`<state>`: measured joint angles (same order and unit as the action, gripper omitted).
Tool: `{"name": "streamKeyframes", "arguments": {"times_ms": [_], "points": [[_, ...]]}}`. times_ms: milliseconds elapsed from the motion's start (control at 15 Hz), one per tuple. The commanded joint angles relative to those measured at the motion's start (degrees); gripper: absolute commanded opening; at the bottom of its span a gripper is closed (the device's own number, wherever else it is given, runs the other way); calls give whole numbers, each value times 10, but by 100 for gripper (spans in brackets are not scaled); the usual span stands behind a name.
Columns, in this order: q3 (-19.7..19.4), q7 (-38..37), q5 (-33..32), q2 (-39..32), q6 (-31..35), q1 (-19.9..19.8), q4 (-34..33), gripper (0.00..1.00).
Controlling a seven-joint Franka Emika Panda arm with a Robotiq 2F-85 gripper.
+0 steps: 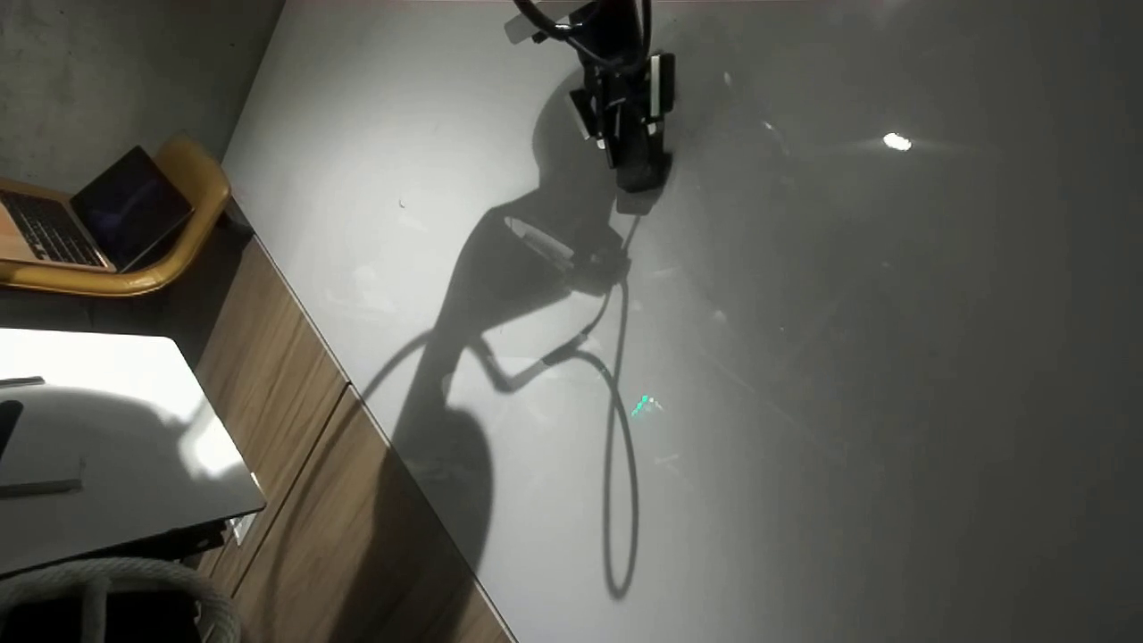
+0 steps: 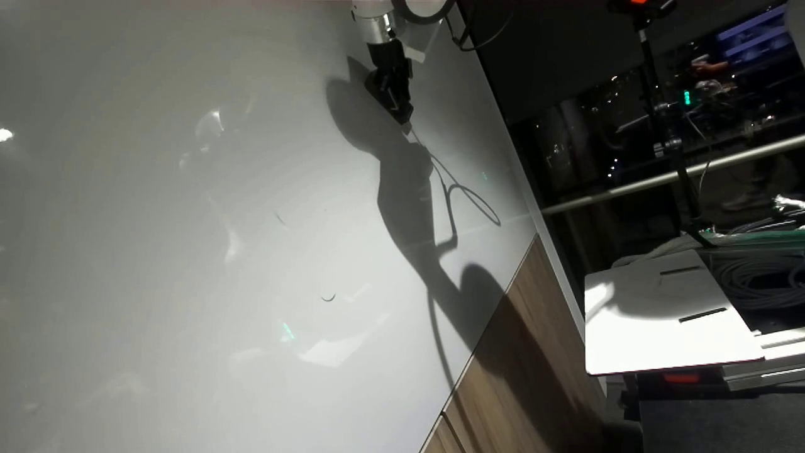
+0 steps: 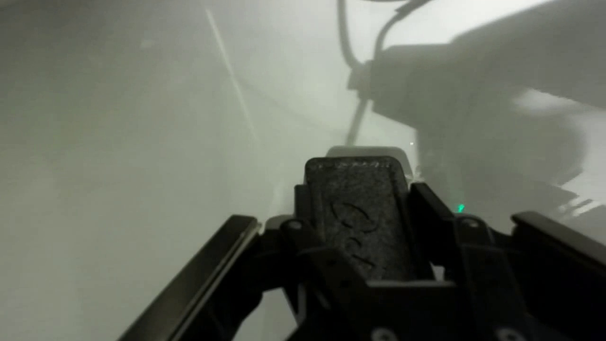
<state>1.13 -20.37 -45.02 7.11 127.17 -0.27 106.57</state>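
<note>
The gripper is clamping a dark block, so the grasp is looking done; letting go is not yet happening. The block's end is standing close to the white surface, contact unclear. Farther out, a thin dark mark is showing there.

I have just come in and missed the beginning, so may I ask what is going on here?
A robot arm is handling a dark rectangular block at a large, glossy pale surface. The gripper is shut on the block's sides, and the block is close to the surface; whether the two touch, I cannot tell. Beyond its edge, an open laptop rests on a yellowish chair.
</note>
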Motion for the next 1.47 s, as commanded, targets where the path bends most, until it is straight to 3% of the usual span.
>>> {"name": "streamKeyframes", "arguments": {"times_ms": [0,267,600,1000,1200,1400], "points": [[43,-53,6,-24,33,31,24,28],[100,-99,1,-71,21,82,13,28],[147,-134,-20,-183,-9,165,-87,28],[135,-107,-32,-278,-56,246,-211,28],[121,-89,-28,-280,-76,250,-224,28],[105,-73,-20,-246,-74,226,-186,28]]}}
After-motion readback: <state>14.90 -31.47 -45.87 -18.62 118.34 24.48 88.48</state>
